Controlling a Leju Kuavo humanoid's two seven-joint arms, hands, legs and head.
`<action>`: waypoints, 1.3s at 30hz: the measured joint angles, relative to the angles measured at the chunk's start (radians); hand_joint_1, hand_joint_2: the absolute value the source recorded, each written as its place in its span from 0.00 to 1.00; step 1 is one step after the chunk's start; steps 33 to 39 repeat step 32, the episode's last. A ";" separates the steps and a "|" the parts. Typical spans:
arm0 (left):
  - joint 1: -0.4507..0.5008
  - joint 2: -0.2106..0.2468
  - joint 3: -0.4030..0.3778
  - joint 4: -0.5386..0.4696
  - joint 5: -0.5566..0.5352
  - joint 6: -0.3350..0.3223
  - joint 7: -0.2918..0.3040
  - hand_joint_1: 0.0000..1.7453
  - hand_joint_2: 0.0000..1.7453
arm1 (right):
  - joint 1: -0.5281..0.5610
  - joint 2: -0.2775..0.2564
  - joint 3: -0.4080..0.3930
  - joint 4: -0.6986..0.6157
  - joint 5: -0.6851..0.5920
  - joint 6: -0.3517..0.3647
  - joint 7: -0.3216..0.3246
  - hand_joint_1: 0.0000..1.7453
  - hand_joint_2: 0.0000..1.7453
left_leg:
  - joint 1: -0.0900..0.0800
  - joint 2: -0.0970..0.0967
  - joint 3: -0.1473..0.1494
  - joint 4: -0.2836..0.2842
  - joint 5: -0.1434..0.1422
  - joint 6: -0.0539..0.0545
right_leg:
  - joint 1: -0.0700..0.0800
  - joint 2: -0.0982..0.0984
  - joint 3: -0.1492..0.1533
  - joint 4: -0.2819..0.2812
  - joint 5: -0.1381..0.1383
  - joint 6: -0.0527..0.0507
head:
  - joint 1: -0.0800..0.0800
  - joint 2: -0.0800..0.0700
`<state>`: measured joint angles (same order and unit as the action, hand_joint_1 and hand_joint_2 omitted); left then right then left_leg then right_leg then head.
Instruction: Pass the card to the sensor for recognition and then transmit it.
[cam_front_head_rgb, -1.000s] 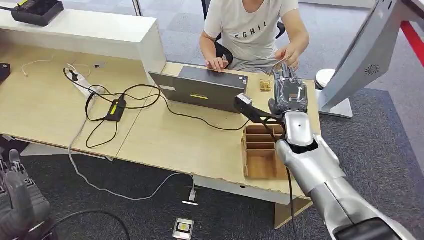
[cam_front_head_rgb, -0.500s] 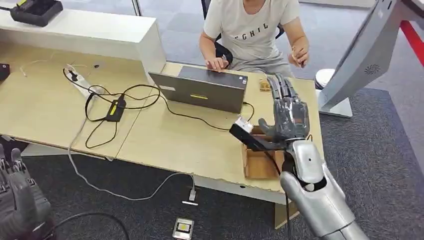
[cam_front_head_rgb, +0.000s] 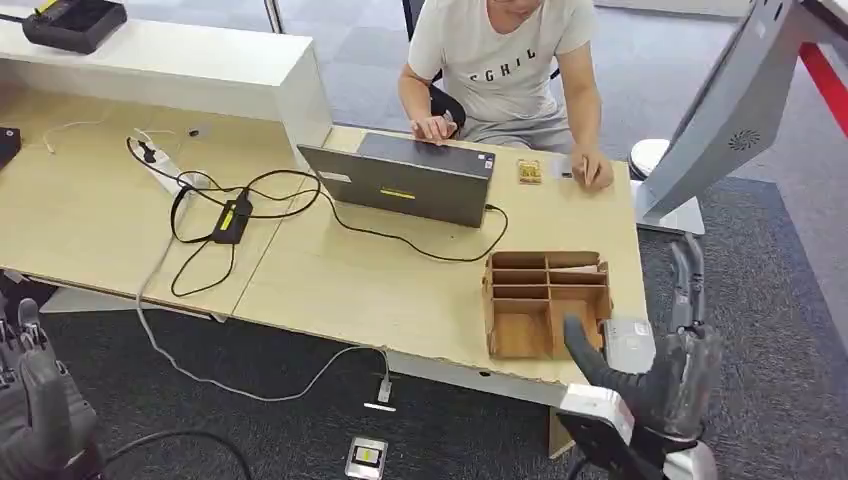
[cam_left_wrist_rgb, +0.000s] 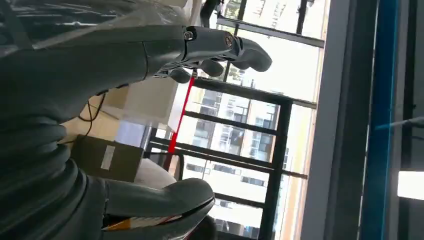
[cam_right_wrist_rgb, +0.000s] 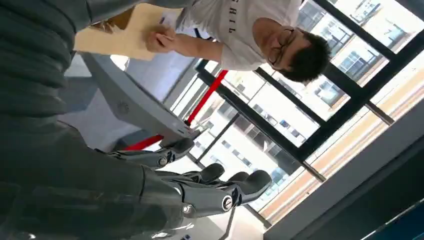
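Note:
My right hand (cam_front_head_rgb: 672, 372) is held up off the table's near right corner, fingers spread, nothing in it; the right wrist view shows the same empty right hand (cam_right_wrist_rgb: 115, 190). A person (cam_front_head_rgb: 500, 60) sits across the table, one hand (cam_front_head_rgb: 592, 172) pressed on the tabletop over a pale card (cam_front_head_rgb: 564, 166). Beside it lies a small yellow-and-black device (cam_front_head_rgb: 529, 171). My left hand (cam_front_head_rgb: 38, 418) hangs low at the near left, fingers apart and empty, as the left wrist view of that left hand (cam_left_wrist_rgb: 80, 90) also shows.
A wooden compartment box (cam_front_head_rgb: 545, 300) stands near the table's (cam_front_head_rgb: 380, 290) right front edge. A laptop (cam_front_head_rgb: 405, 180) with cables (cam_front_head_rgb: 240, 200) sits mid-table. A grey kiosk stand (cam_front_head_rgb: 720, 110) rises at the right. A small device (cam_front_head_rgb: 366, 457) lies on the floor.
My right arm has drawn back from the table's far edge to below its near right corner. The person took the card from that hand and set it down on the table.

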<state>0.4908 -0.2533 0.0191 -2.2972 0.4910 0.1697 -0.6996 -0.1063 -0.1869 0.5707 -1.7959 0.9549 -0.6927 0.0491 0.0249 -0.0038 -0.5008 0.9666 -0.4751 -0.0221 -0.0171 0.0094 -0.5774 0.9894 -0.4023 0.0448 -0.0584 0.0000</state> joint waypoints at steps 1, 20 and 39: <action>-0.001 0.000 0.001 0.000 0.000 0.001 0.000 0.00 1.00 | 0.021 0.002 -0.008 -0.016 -0.012 -0.002 -0.018 0.00 1.00 | 0.000 0.000 0.000 0.000 0.000 0.000 | 0.000 0.000 0.000 0.000 0.000 0.000 | 0.000 0.000; -0.007 0.005 -0.002 0.000 -0.020 0.063 0.000 0.00 1.00 | 0.129 0.046 -0.090 -0.084 -0.208 -0.004 -0.207 0.00 1.00 | 0.000 0.000 0.000 0.000 0.000 0.000 | 0.000 0.000 0.000 0.000 0.000 0.000 | 0.000 0.000; -0.007 0.005 -0.006 0.002 -0.012 0.046 0.000 1.00 1.00 | 0.130 0.061 -0.107 -0.074 -0.222 -0.004 -0.218 1.00 1.00 | 0.000 0.000 0.000 0.000 0.000 0.000 | 0.000 0.000 0.000 0.000 0.000 0.000 | 0.000 0.000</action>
